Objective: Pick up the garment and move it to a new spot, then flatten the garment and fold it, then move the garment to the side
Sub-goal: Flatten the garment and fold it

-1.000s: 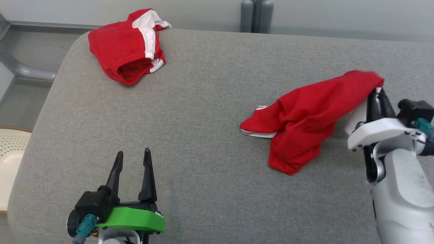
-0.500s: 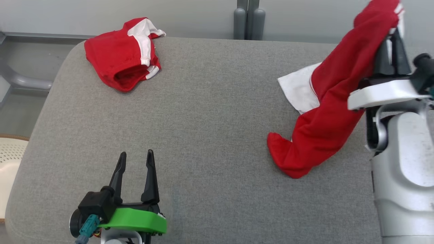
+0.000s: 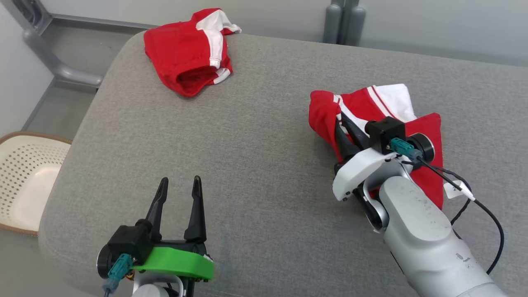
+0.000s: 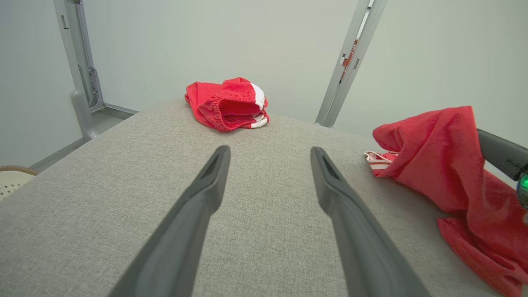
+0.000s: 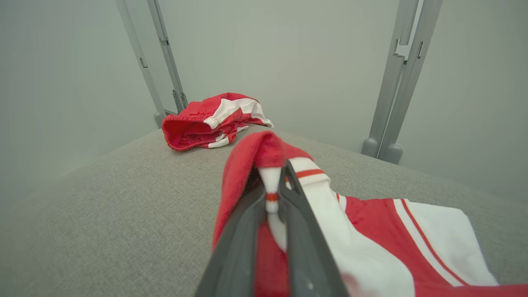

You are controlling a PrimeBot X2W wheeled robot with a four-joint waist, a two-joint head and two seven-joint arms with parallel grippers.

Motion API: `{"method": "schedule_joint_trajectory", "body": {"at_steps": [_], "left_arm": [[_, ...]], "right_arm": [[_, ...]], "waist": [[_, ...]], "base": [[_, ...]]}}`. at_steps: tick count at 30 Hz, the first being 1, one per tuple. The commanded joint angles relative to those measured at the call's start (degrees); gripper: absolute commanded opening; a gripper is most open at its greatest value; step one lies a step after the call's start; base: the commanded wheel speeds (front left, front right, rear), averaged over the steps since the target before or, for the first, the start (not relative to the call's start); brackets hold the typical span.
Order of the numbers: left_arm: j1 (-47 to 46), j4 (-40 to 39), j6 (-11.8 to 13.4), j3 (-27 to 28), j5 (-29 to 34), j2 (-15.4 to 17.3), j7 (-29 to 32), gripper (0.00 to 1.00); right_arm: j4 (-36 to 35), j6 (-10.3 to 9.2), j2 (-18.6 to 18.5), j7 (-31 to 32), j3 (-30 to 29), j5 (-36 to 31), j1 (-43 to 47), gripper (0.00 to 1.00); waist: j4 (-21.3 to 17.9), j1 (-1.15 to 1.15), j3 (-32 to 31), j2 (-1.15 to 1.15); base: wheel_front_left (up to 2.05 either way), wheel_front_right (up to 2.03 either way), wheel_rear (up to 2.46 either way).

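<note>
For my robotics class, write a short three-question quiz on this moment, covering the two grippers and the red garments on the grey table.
1. True or false: the right gripper is shut on the nearer red and white garment.
2. Multiple choice: the left gripper is (A) open and holding nothing, (B) shut on cloth, (C) shut on nothing.
3. Short answer: in the head view, what lies at the far left corner of the grey table?

Key:
1. True.
2. A.
3. A second red and white garment, bunched up, with neither gripper touching it.
</note>
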Motion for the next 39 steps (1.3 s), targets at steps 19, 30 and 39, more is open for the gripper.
{"method": "schedule_joint_trajectory", "body": {"at_steps": [19, 30, 39], "left_arm": [[-0.3, -0.2, 0.9, -1.5, -0.8, 0.1, 0.0, 1.00], [1.5, -0.1, 0.2, -0.1, 0.7, 0.1, 0.0, 1.00], [1.9, -0.4, 0.1, 0.3, 1.3, 0.1, 0.0, 1.00]], "right_arm": [[6.2, 0.00, -0.2, -0.2, 16.4, 11.7, -5.4, 1.00], [-4.5, 0.00, -0.2, -0.2, 6.6, 9.8, -0.7, 1.00], [3.4, 0.00, -0.5, -0.2, -9.1, 0.2, 0.2, 1.00]], "waist": [[6.4, 0.00, 0.1, 0.00], [-0.8, 0.00, -2.2, 0.00], [-4.1, 0.00, -1.8, 0.00]], "base": [[0.00, 0.00, 0.00], [0.00, 0.00, 0.00], [0.00, 0.00, 0.00]]}}
